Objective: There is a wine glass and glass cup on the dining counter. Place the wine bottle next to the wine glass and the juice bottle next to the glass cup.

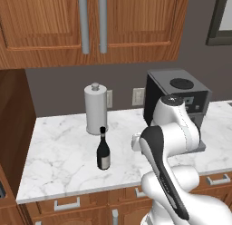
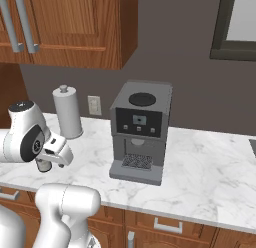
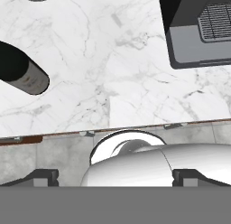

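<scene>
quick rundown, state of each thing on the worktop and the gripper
wine bottle: upright on the marble worktop, capped, not held
paper towel roll: upright on its holder by the wall
coffee machine: drip tray bare, no cup
cabinet doors: closed
gripper: open, holding nothing

Glossy black wine bottle on veined white marble worktop — wood cabinets.

1. Arm rises from base, folds at elbow just in front of the coffee machine, wrist bent downward.
2. Gripper hangs off wrist, pointing down at the counter near its front edge, left of the coffee machine in right base view.
3. Jaws wide apart, nothing btwn them; finger tips seen low in hand view.
</scene>
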Controlling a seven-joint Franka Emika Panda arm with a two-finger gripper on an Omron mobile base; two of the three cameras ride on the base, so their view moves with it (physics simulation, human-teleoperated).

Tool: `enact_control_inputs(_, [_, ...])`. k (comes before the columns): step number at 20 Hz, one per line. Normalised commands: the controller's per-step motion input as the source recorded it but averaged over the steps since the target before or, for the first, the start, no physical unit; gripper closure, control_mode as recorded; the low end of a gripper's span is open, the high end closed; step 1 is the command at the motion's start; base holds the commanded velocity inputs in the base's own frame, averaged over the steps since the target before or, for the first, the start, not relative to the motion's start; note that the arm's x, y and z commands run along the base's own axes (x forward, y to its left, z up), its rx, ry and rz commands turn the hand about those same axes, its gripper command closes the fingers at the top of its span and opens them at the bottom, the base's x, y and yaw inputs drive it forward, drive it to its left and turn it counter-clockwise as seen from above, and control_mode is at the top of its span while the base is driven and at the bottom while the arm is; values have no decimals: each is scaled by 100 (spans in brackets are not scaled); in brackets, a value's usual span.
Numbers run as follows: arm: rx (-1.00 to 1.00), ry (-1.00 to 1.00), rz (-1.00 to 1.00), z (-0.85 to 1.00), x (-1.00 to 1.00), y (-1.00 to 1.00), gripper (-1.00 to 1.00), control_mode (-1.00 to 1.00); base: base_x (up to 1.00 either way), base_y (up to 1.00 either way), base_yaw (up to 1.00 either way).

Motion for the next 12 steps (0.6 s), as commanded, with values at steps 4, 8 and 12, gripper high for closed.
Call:
enact_control_inputs(4, [0,-1,-2,0,-3,6,-100,-100,0,0,0])
enact_control_inputs(8, [-1,-9,-18,0,-18,27,-100,-100,0,0,0])
enact_control_inputs(12, [-1,-6,-24,0,-16,28,-100,-100,0,0,0])
